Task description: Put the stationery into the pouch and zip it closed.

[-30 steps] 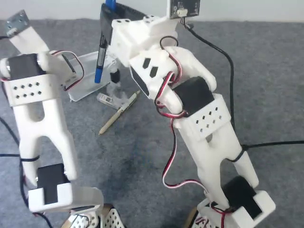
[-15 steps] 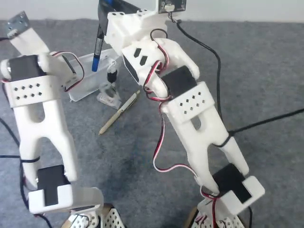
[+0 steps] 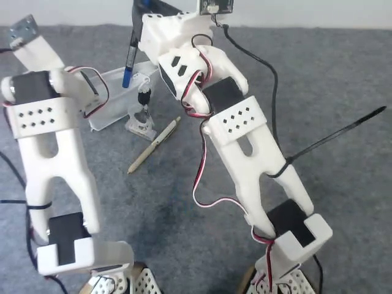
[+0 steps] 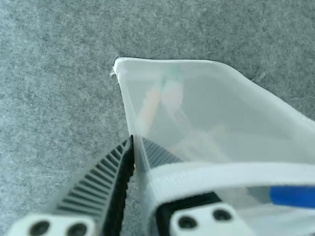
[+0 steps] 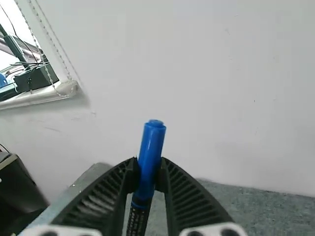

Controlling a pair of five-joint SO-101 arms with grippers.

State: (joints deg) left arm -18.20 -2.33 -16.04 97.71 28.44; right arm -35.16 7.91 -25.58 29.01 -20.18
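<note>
A clear pouch (image 3: 116,92) with a white zipper band (image 4: 221,174) lies at the back left of the grey carpet. My left gripper (image 4: 135,147) is shut on its edge near the opening. Blurred orange and green shapes show through the pouch wall (image 4: 162,98). My right gripper (image 5: 147,169) is shut on a blue marker (image 5: 150,145), held upright. From above, the blue marker (image 3: 128,58) hangs tip down over the pouch. A beige pen (image 3: 153,146) lies on the carpet in front of the pouch.
A small black and white item (image 3: 143,113) stands between the pouch and the pen. Both white arms rise from the near edge. A black cable (image 3: 343,131) crosses the carpet at the right. A white wall stands behind the carpet.
My right arm has swung back and to the left, bringing the blue marker a little lower over the pouch. The left arm, the pouch and the pen have stayed put.
</note>
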